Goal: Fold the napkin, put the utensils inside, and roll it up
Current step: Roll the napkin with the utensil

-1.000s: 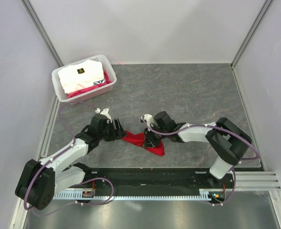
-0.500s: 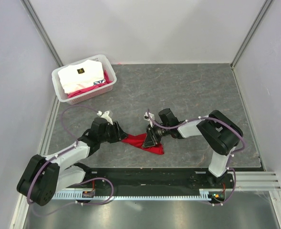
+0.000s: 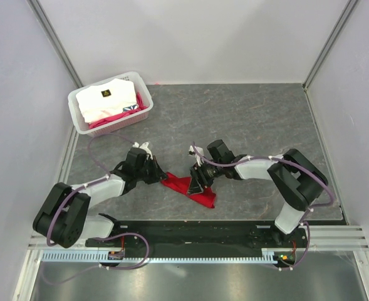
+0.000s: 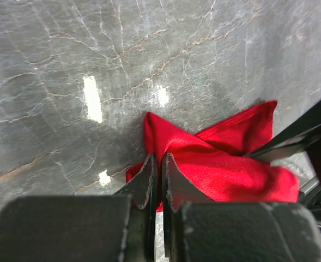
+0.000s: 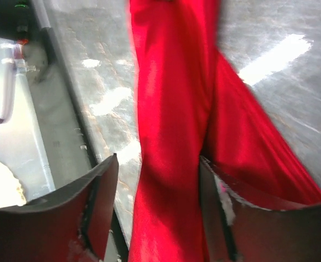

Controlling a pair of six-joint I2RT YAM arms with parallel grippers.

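Grey stone-look table (image 3: 253, 119) with pale walls on three sides, pretty bare setup. So the napkin (image 3: 190, 188) is a scrunched red heap sitting on the table right between the two sets of jaws, near the front edge. It's not flat at all, more of a bunched strip with a pointy flap sticking out on the far side.

The left gripper (image 3: 158, 177) is down low at the napkin's left end. From its wrist cam the jaws are pressed nearly together, with the red cloth (image 4: 225, 164) pinched at their tips and the rest of it spreading away beyond them.

The right gripper (image 3: 198, 182) is at the other side of the heap. Its jaws are spread apart, and a thick fold of the napkin (image 5: 171, 136) runs straight through the gap between them. The cloth brushes one finger, but I wouldn't call that a squeeze.

Well away from both jaws, off in the far left corner, there's a white plastic basket (image 3: 77, 116) with folded white fabric (image 3: 106, 97) and some pink stuff in it.
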